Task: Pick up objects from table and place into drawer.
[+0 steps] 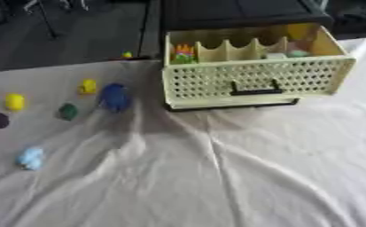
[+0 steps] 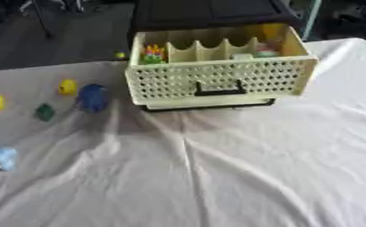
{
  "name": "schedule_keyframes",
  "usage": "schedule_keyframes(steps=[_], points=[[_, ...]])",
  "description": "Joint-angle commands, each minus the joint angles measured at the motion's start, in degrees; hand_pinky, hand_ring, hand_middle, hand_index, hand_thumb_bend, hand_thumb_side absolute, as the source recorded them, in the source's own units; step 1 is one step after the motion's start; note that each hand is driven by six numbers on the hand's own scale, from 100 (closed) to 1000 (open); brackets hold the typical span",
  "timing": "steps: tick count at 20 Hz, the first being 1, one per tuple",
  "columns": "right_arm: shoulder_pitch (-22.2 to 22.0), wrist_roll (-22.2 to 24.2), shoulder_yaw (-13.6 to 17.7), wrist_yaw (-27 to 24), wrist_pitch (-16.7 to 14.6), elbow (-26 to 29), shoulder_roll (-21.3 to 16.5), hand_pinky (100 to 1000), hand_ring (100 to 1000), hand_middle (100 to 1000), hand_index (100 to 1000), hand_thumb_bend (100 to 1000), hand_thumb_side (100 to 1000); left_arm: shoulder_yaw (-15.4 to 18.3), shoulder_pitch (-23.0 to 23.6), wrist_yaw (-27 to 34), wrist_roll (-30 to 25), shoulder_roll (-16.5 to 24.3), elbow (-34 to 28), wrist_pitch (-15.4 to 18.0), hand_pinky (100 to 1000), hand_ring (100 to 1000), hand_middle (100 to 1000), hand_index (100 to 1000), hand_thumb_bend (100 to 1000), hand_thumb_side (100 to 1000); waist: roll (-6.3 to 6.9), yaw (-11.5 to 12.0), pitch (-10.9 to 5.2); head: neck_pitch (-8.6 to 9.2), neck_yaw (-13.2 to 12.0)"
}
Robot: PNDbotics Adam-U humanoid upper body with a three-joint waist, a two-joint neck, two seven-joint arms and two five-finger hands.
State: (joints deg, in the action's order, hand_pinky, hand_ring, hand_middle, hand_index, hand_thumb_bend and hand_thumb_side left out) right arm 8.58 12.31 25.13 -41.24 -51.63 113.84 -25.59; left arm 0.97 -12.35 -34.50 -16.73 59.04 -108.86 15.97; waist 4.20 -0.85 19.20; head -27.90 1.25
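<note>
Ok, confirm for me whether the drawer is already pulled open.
Yes: the cream drawer stands pulled out toward the camera, its open top showing the dividers and a few small items inside.

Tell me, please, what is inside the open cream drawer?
In the drawer, the left compartment holds a multicoloured object. On the right lie small pale green pieces, with something yellow by the back wall. The perforated front wall hides the compartment floors.

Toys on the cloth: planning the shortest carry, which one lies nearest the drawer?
The dark blue toy, the largest, lies just left of the cream drawer; the small yellow toy sits farther left.
</note>
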Motion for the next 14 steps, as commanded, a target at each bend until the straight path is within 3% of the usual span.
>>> schedule_keyframes(steps=[1,4,14], points=[[0.56,-1.11,-0.20,1.71,-0.33,0.75,-0.97,722,761,767,855,100,928,-1.15,-1.16,0.80,-0.82,2.21,0.65,-1.57,785,896,903,1000,243,851,0.02,-0.19,-1.00,-0.89,-2.32],[0.76,-2.15,-0.65,2.95,-0.33,0.75,-0.88,724,761,767,853,100,929,-2.64,-2.11,2.07,-1.98,2.36,1.97,-3.02,785,896,899,1000,290,868,0.18,-0.33,-0.96,-1.17,-3.76],[0.84,-5.29,-2.58,8.25,-0.33,0.75,0.36,735,761,764,852,100,933,-6.92,-6.31,1.78,-1.56,2.95,6.50,-10.48,757,844,837,1000,227,901,0.46,-0.74,-0.80,-0.69,-3.98]])
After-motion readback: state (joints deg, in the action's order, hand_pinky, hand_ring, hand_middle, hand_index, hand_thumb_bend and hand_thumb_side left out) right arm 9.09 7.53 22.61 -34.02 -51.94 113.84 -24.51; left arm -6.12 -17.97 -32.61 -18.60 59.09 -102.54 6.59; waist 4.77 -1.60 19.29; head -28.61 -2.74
